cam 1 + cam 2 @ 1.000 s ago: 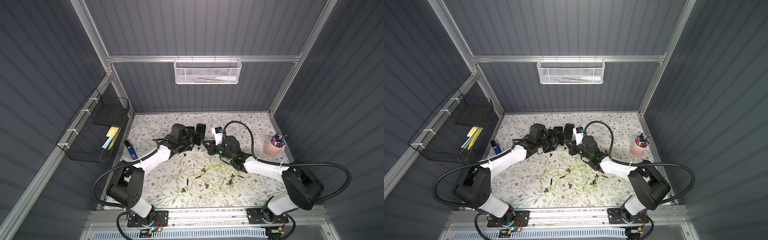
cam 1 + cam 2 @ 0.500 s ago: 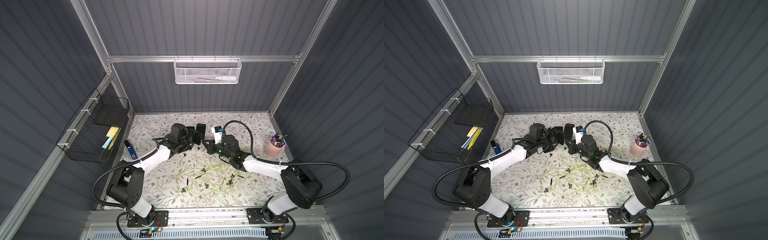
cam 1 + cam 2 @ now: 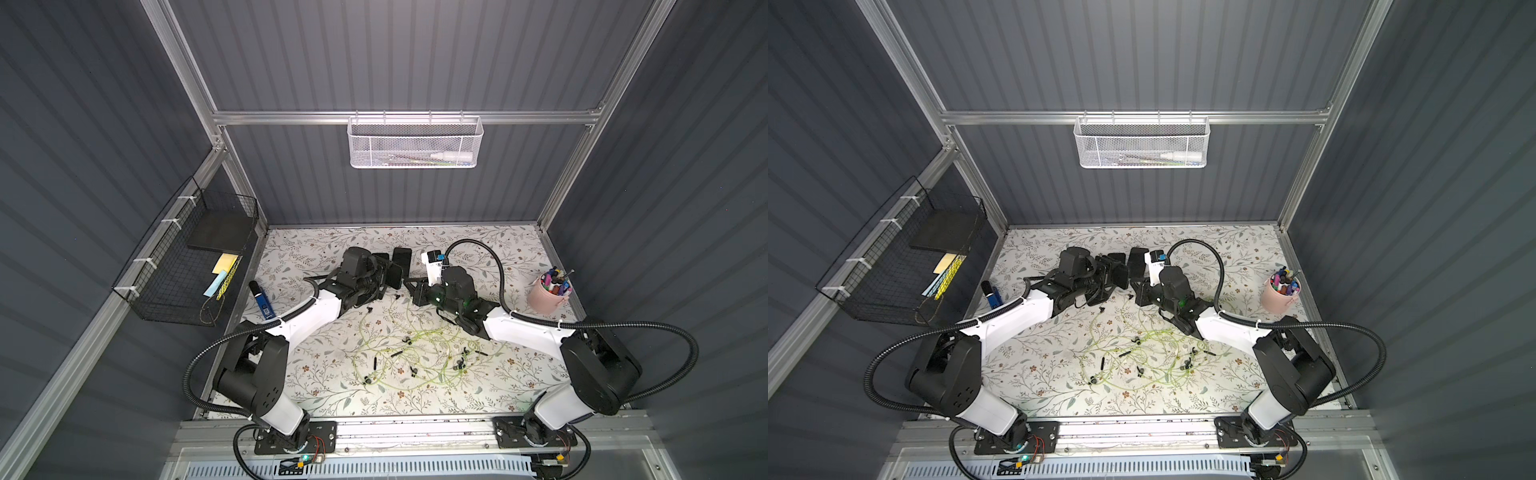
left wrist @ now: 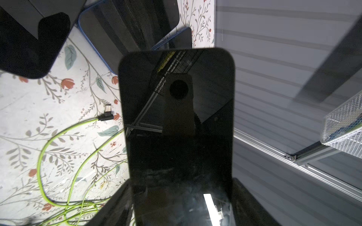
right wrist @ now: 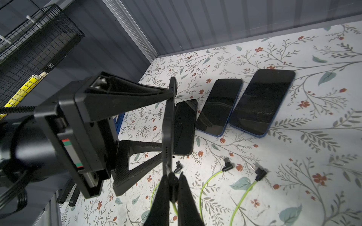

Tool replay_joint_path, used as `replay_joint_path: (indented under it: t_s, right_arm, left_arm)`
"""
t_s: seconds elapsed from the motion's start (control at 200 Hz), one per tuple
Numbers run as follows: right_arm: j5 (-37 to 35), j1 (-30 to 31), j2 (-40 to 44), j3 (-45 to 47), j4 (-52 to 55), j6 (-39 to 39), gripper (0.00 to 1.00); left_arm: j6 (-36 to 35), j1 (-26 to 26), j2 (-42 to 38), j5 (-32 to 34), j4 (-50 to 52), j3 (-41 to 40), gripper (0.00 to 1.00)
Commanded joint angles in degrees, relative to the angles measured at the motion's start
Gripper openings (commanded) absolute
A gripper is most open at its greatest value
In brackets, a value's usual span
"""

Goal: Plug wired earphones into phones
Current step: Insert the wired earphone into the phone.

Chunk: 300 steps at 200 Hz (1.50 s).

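Right wrist view: you look down your right pincer [image 5: 173,183], closed hard on a short black plug [image 5: 172,177] with a yellow-green cable.
Plug contact: its metal tip meets the bottom edge of the held phone [image 5: 167,137]; you cannot tell whether it is seated in the port.
Grip, left: your left pincer [image 5: 168,121] clamps the held phone across its width, one finger on each long side; it stands on edge.
Left wrist view: the held phone [image 4: 176,127] fills the middle, glossy screen toward the lens.
Pair position: in both top views the two meet tip to tip just past table centre toward 12 o'clock, with the left pincer [image 3: 384,277] at 9 o'clock of the right pincer [image 3: 411,286].
Flat set: three more phones [image 5: 219,106] lie side by side, screens up, on the table [image 5: 313,195], toward 12 o'clock beyond the held one.
Cable tangle: the earphones [image 3: 415,357] spread from centre toward 6 o'clock; loose plugs [image 5: 228,166] lie free near the flat phones' bottom edges.
Edge item: pink cup [image 3: 542,299] of pens at 3 o'clock.
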<state>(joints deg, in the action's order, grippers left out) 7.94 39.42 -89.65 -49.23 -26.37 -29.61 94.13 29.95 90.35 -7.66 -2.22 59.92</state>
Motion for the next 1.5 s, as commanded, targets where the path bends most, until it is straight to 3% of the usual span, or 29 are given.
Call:
replay_joint_path:
  t_s: [0.0, 0.26, 0.82, 0.966, 1.091, 1.236, 1.346, 1.496]
  right_arm:
    - [-2.6, 0.2, -1.5, -1.9, 2.9, -0.1, 0.0]
    - [-3.3, 0.7, -1.7, -3.6, 6.1, 0.3, 0.0]
    - [-1.2, 0.4, -4.1, -3.7, 1.5, 2.5, 0.0]
    - [-1.2, 0.0, -2.7, -3.9, 4.3, 2.5, 0.0]
    - [-1.8, -0.7, 1.9, -4.2, 14.6, 4.2, 0.36]
    - [4.1, -5.1, 7.2, -5.7, 29.2, 6.1, 0.56]
    - [17.2, -11.3, 7.3, -7.7, 33.8, 5.2, 0.63]
    - [28.6, -15.8, 2.9, -12.7, 36.0, 4.7, 0.58]
  left_arm:
    - [-1.6, 1.7, -1.3, -1.9, -0.6, 0.6, 0.0]
    - [-2.8, 3.2, -0.5, -0.1, 1.6, 2.4, 0.0]
    - [0.1, 4.8, 1.2, -4.8, -4.2, 1.1, 0.0]
    - [-2.4, 4.7, 0.4, -2.1, -0.1, 1.9, 0.0]
    - [-7.9, 4.2, 0.9, 1.1, 6.5, 5.2, 0.0]
    - [-14.3, 4.0, 3.3, 5.0, 13.2, 9.3, 0.0]
    - [-16.8, 4.0, 6.6, 4.8, 14.1, 11.9, 0.0]
    - [-21.8, 4.1, 11.8, 2.4, 16.1, 17.3, 0.0]
